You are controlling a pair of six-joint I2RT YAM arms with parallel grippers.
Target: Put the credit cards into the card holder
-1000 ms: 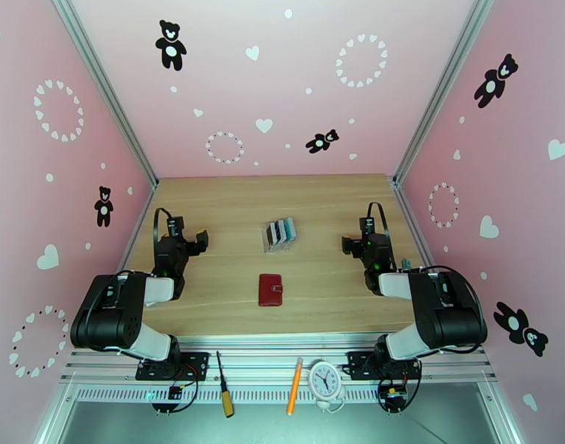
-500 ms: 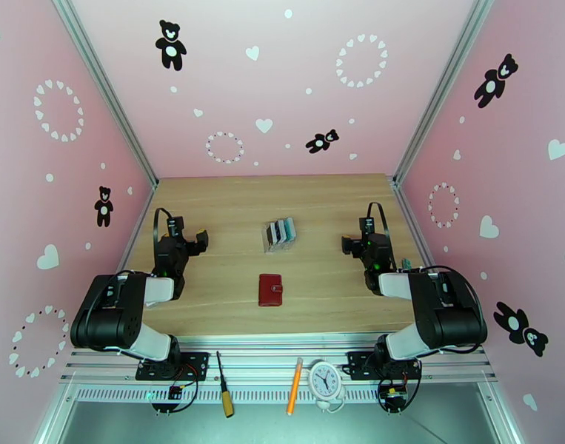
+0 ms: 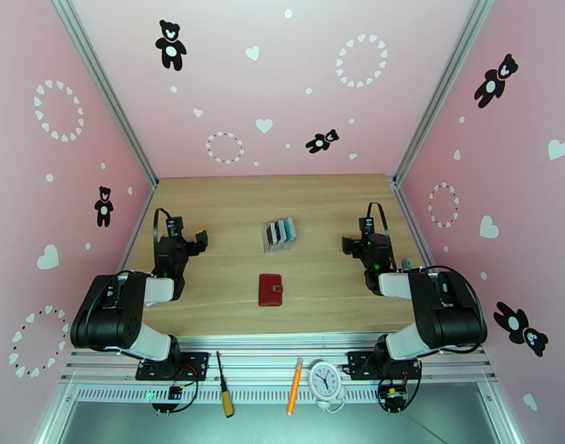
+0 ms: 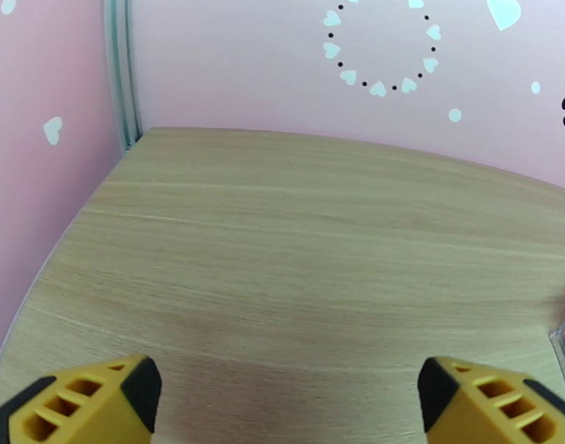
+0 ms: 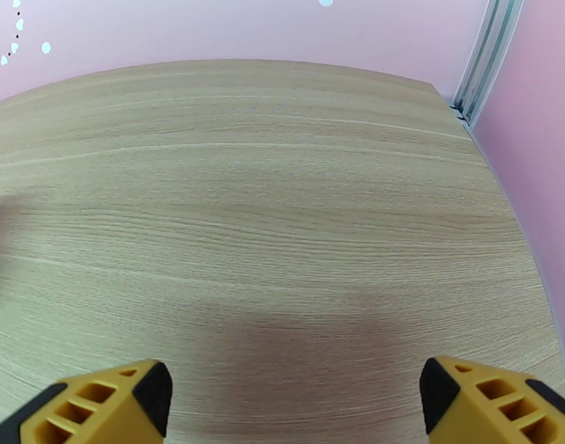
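Two robot arms flank a wooden surface (image 3: pixel 230 209) inside a pink booth papered with hearts and teddy bears. The left gripper (image 4: pixel 282 390) hangs over bare wood near the left wall, its two yellow, black-tipped fingers (image 4: pixel 89 397) spread wide apart with nothing between them. The right gripper (image 5: pixel 293 390) is likewise wide apart and empty, poised above bare wood near the right wall.

Between the arms, toward the middle of the surface, four credit cards (image 3: pixel 280 231) stand on edge in a single clear rack (image 3: pixel 276 246): one dark brown, one black, one white and one teal-blue, side by side in that order from left to right. A corner of that rack just enters the left wrist camera's view at its right edge.

One card holder (image 3: pixel 270 289), a dark red wallet, lies flat and folded shut on the surface, nearer the arm bases than the rack and apart from it, with its snap tab on the right side. Neither gripper touches the cards or the wallet.

On the metal rail in front of the surface lie one yellow-handled screwdriver (image 3: pixel 224 394), one orange pen (image 3: pixel 295 386) and one small white clock (image 3: pixel 325 380).
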